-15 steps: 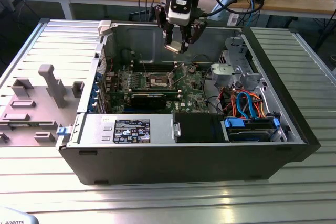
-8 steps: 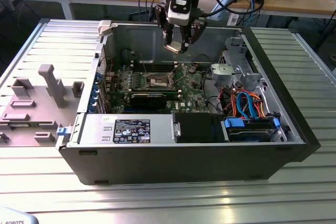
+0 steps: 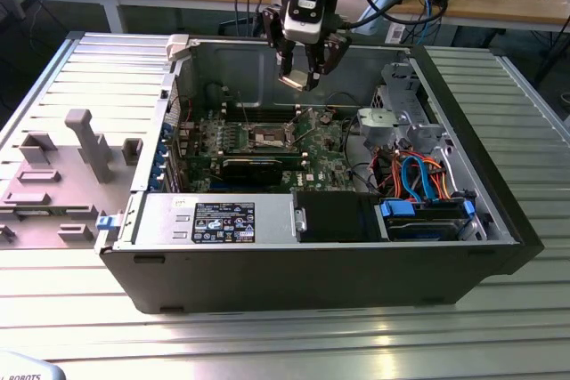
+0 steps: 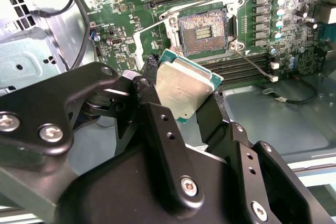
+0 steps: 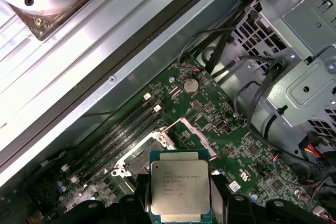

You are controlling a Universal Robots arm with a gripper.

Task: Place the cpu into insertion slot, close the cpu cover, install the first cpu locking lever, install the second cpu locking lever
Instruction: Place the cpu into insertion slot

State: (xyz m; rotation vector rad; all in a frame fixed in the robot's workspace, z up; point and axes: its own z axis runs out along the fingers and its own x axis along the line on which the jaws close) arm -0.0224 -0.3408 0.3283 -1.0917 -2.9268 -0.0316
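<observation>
Cpu [image 5: 178, 187] in tool [image 5: 179, 203], above uncovered insertion slot [image 4: 202, 29]

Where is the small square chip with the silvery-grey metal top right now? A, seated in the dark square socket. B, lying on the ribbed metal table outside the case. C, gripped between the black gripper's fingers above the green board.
C: the small flat square cpu with a silvery-grey metal top is clamped in the black gripper above the green circuit board, and the dark square insertion slot lies bare.

cpu [image 3: 293, 80]: silvery green-edged square, hung tilted, upper centre of exterior view.
insertion slot [image 3: 270, 137]: dark square, lay uncovered at centre.
</observation>
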